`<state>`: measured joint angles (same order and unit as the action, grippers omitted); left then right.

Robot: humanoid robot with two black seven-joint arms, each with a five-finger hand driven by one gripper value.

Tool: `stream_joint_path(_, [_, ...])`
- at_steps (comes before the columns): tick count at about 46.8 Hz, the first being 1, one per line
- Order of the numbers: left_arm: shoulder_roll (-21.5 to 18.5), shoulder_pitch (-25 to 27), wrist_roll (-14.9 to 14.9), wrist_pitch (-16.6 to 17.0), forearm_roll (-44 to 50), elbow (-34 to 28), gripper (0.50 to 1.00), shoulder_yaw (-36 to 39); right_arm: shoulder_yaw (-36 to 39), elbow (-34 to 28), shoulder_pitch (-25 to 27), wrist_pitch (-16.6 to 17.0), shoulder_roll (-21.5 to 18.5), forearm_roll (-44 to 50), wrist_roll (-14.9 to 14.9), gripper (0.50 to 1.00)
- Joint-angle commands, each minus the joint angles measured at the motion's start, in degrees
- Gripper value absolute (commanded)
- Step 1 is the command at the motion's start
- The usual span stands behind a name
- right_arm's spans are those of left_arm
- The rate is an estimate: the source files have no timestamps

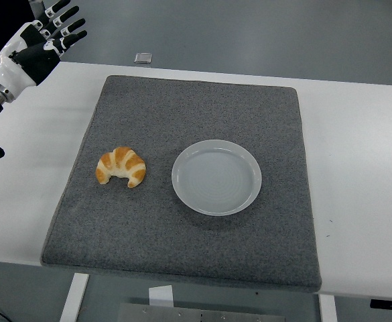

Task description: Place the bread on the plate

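Note:
A golden croissant lies on the left part of a grey mat. A white round plate sits empty on the mat just right of it, a small gap between them. My left hand is raised at the top left corner, above the table's far left edge and well away from the croissant. Its fingers are spread and hold nothing. My right hand is out of view.
The grey mat covers the middle of the white table. A small grey square object lies on the floor beyond the table's far edge.

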<state>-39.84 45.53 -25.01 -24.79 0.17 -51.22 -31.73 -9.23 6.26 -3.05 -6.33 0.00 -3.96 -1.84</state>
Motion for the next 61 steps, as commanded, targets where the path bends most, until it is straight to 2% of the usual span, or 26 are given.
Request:
stream_joint_path(1, [0.4,0.0,0.0,0.0,0.1,0.7,0.999,0.0,0.0,0.0,0.0,0.0,0.0,0.0,0.0,0.952])
stream_joint_path(61, [2.8,0.0,0.0,0.4,0.5,2.6,0.999,0.1,0.0,0.0,0.1,0.0,0.0,0.0,0.0,0.952])
